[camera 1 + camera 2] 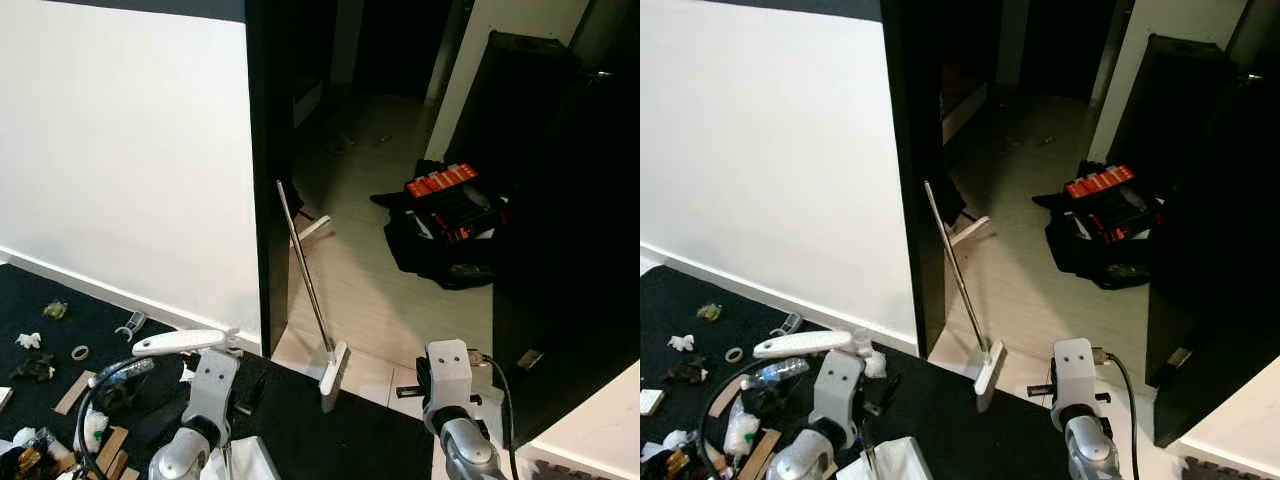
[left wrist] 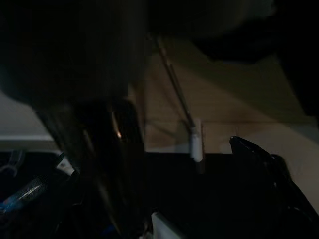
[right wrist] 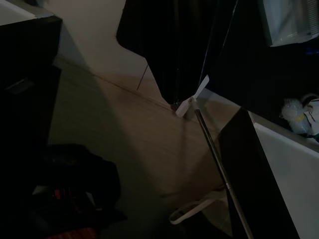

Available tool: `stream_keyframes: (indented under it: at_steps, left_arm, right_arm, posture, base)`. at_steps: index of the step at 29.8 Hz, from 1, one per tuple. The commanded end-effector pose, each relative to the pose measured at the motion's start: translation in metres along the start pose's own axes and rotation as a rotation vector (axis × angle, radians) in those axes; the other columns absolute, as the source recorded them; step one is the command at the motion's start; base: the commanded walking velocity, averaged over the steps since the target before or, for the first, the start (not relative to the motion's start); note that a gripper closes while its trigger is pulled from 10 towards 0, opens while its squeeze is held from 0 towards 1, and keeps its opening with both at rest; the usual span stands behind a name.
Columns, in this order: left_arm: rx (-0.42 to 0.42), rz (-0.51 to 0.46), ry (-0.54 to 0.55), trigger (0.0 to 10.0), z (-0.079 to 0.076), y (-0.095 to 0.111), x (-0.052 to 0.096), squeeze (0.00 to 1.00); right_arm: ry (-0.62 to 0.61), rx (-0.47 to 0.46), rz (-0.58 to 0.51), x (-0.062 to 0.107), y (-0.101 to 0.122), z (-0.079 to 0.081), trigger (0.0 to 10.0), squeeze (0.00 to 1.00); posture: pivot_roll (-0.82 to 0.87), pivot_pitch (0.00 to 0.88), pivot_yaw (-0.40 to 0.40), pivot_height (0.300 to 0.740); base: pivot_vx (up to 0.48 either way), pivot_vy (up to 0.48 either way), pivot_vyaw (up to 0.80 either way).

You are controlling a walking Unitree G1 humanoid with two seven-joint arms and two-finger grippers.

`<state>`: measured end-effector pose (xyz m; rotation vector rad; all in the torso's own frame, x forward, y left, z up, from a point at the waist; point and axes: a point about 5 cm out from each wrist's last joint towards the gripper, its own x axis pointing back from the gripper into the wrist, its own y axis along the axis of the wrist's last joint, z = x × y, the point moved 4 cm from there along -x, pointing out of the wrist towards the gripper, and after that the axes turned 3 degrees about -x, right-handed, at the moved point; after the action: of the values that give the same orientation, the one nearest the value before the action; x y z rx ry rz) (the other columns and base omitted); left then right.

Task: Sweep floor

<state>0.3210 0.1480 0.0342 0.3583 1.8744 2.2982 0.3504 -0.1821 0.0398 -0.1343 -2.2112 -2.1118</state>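
Note:
A floor sweeper stands before me. Its thin metal handle [image 1: 305,270] leans against the black door frame [image 1: 268,180], and its white head [image 1: 334,372] rests at the edge of the black mat [image 1: 340,440]. Litter lies on the mat at the left: crumpled paper [image 1: 28,340], a ring [image 1: 80,352], wood strips [image 1: 72,392] and a plastic bottle [image 1: 125,372]. My left arm [image 1: 205,400] is low, left of the sweeper head. My right arm [image 1: 450,385] is low on its right. Neither touches the sweeper. The wrist views show the sweeper head [image 2: 196,142] and handle [image 3: 219,164].
A white wall [image 1: 120,150] stands on the left. Past the doorway, light wood floor [image 1: 380,290] carries an open black bag with a red-topped case [image 1: 450,200] beside a black cabinet [image 1: 510,100]. A white plastic piece [image 1: 315,228] lies behind the frame.

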Motion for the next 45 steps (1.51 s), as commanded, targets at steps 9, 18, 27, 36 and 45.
stream_keyframes:
  at_steps: [9,18,27,36,45]
  left_arm:
    - [-0.059,0.030,0.082,10.0,0.006,-0.008,0.010,0.00]
    - [-0.052,0.058,0.126,10.0,0.002,-0.015,0.016,0.00]
    - [-0.040,0.095,0.180,10.0,-0.005,-0.023,0.019,0.00]
    - [-0.068,0.115,0.200,8.4,-0.002,-0.027,0.016,0.00]
    - [-0.067,0.122,0.203,1.1,-0.004,-0.029,0.015,0.00]
  right_arm:
    - [-0.018,-0.019,0.025,0.004,-0.009,-0.001,10.0,0.00]
    - [-0.019,-0.018,0.025,0.004,-0.009,-0.002,10.0,0.00]
    - [-0.018,-0.016,0.025,0.004,-0.009,-0.003,10.0,0.00]
    - [-0.014,-0.013,0.024,0.003,-0.008,-0.002,10.0,0.00]
    - [-0.014,-0.010,0.024,0.003,-0.007,-0.004,10.0,0.00]
  posture:
    - [-0.03,0.160,-0.008,0.740]
    - [-0.03,0.161,-0.009,0.740]
    - [-0.04,0.162,-0.014,0.740]
    - [-0.04,0.162,-0.021,0.740]
    - [-0.04,0.159,-0.024,0.740]
  base:
    - [0.000,0.000,0.00]
    - [0.000,0.000,0.00]
    - [0.000,0.000,0.00]
    - [0.000,0.000,0.00]
    - [0.000,0.000,0.00]
